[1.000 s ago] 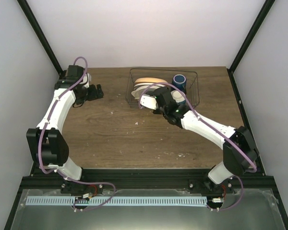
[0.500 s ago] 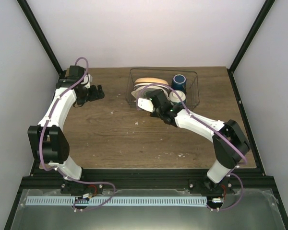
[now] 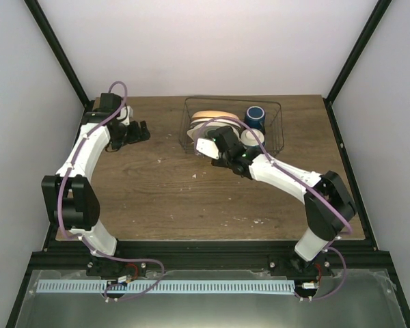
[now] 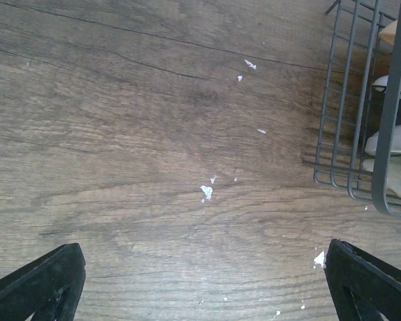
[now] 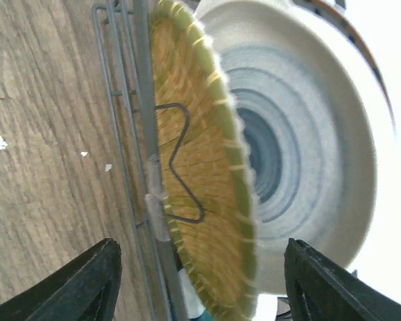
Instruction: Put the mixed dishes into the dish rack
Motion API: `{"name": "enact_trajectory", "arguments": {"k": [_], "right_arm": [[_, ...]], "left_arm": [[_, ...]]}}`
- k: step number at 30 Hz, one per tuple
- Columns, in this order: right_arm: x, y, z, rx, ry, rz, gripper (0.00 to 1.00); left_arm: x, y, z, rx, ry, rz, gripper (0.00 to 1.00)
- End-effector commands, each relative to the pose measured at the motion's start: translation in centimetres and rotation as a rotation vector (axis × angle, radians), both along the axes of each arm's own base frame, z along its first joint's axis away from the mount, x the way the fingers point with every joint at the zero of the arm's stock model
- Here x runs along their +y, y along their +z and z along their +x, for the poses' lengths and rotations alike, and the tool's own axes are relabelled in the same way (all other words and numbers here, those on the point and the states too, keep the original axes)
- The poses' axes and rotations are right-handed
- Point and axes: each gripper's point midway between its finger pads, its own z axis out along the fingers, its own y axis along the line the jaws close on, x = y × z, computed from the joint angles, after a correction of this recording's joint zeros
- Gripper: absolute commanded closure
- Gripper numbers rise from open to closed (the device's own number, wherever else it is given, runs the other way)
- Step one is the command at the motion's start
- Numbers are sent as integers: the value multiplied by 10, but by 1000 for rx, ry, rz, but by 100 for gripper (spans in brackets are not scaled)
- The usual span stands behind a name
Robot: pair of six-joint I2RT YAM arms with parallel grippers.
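The dish rack (image 3: 272, 104) stands at the back of the table, its wire corner (image 4: 357, 154) showing in the left wrist view. Inside it, the orange-yellow plate (image 5: 200, 200) stands on edge with the cream ringed plate (image 5: 301, 147) right behind it. The dark blue mug (image 3: 255, 115) and the small bowl (image 3: 253, 137) sit in the rack's right part. My right gripper (image 5: 200, 267) is open at the rack's front left, with the plates' lower edges between its spread fingers (image 5: 87, 284) and apart from both. My left gripper (image 4: 204, 257) hangs open over bare wood left of the rack.
White crumbs (image 4: 206, 192) lie scattered on the wooden tabletop (image 3: 164, 198). A dark frame post (image 3: 352, 55) rises at the back right corner, and another at the back left. The rack's wire prong (image 5: 180, 160) crosses the orange plate's face.
My right gripper's jaws have gone from shut to open at the plates in the rack, and its forearm has swung slightly left. The left arm has hardly moved.
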Motion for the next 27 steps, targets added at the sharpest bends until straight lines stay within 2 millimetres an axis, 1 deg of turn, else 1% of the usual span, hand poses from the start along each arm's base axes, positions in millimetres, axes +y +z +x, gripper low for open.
{"name": "enact_trajectory", "arguments": {"k": [1, 2, 3, 4, 6, 7, 9, 11, 13, 14, 16, 17, 19, 20, 21, 24, 27], "right_arm": [[5, 70, 3, -84, -35, 134, 25], [5, 82, 2, -88, -45, 179, 18], [4, 99, 3, -95, -64, 237, 9], [1, 109, 5, -84, -89, 291, 2], [-10, 128, 19, -62, -177, 401, 0], [-20, 136, 30, -51, -239, 464, 0], [-44, 154, 52, -16, -349, 591, 0], [-74, 172, 74, -10, -448, 708, 0], [-112, 184, 96, -8, -550, 809, 0], [-141, 186, 109, -4, -624, 869, 0], [-183, 181, 127, 20, -744, 936, 0], [-202, 172, 134, 42, -799, 956, 0], [-238, 150, 144, 94, -922, 988, 0], [-255, 136, 146, 134, -977, 1006, 0], [-271, 121, 146, 171, -1038, 1023, 0], [-308, 82, 143, 248, -1176, 1070, 0], [-332, 46, 133, 281, -1288, 1061, 0]], "left_arm": [[-1, 14, 10, -52, -8, -11, 0], [0, 16, 12, -58, 0, -12, 0], [1, 18, 14, -70, 6, -13, 0], [0, 20, 16, -77, 11, -19, 0], [-1, 27, 23, -95, 22, -38, 0], [-2, 30, 27, -100, 26, -55, 0], [-4, 38, 37, -111, 32, -95, 0], [-6, 43, 47, -117, 36, -135, 0], [-6, 49, 57, -127, 48, -165, 0], [-6, 51, 61, -130, 53, -175, 0], [-2, 52, 69, -133, 66, -179, 0], [1, 53, 72, -135, 76, -162, 0], [8, 53, 76, -133, 91, -123, 0], [13, 49, 75, -118, 102, -99, 0], [18, 54, 78, -131, 111, -76, 0], [26, 55, 78, -137, 127, -28, 0], [30, 52, 78, -134, 136, -13, 0]]}}
